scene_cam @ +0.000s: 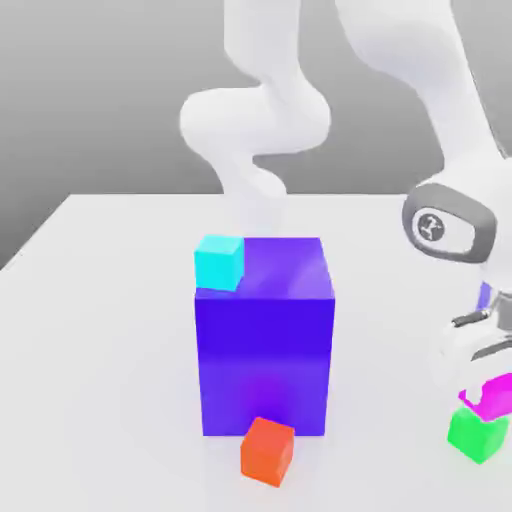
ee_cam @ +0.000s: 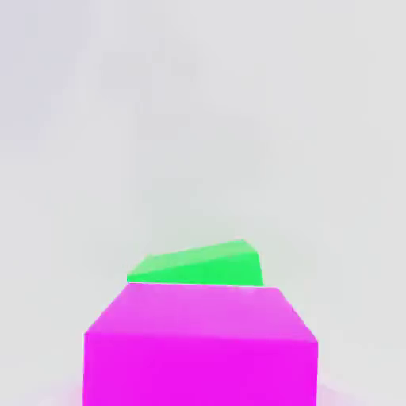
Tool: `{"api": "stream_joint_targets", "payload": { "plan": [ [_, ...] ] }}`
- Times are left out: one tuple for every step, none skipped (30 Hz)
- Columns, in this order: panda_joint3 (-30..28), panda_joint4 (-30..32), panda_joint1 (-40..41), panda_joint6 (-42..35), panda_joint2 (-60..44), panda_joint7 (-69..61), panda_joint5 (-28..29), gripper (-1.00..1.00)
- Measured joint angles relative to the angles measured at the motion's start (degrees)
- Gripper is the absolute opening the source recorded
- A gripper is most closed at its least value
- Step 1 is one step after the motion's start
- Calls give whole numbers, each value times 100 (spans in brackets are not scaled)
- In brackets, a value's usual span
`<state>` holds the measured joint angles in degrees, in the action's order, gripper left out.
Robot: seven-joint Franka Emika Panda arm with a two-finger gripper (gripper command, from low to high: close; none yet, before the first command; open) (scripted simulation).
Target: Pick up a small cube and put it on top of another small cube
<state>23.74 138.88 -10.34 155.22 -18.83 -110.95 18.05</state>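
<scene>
In the exterior view, a white robot arm (scene_cam: pixel 440 110) bends down over a pale grey worktop (scene_cam: pixel 100 330) toward the exterior view's right edge. Its jaws sit low there, around the small magenta-pink cube (scene_cam: pixel 492 393), which rests slightly tilted on top of the small bright green cube (scene_cam: pixel 474 434); the two cubes are touching. How wide the jaws stand, and whether they grip the magenta-pink cube, cannot be told from here. Near the middle of the worktop stands a big blue-purple block (scene_cam: pixel 265 340). A small cyan cube (scene_cam: pixel 219 261) sits at the block's upper corner on the exterior view's left, and a small orange-red cube (scene_cam: pixel 268 450) lies on the worktop just in front of the block's base, well apart from the stacked pair.

In the hand view, the magenta-pink cube (ee_cam: pixel 202 345) is close to the camera, and a slice of the green cube (ee_cam: pixel 198 266) shows beyond it, touching it, against the pale worktop (ee_cam: pixel 198 119). The jaws' state cannot be told here either.
</scene>
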Motion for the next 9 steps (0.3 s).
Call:
{"api": "stream_joint_targets", "payload": {
  "plan": [
    [0, 0, 0, 0, 0, 0, 0, 100],
    [0, 0, 0, 0, 0, 0, 0, 100],
    [0, 0, 0, 0, 0, 0, 0, 100],
    [-71, -6, -60, 64, -78, 45, 65, 100],
    [-38, -2, -34, 34, -33, 12, 19, 100],
    [37, 7, 23, -45, 72, -66, -90, 100],
    [123, 20, 86, -147, 208, -167, -230, 100],
    [203, 34, 139, -261, 357, -279, -386, 100],
    [277, 49, 186, -381, 510, -392, -543, 100]
  ]
}}
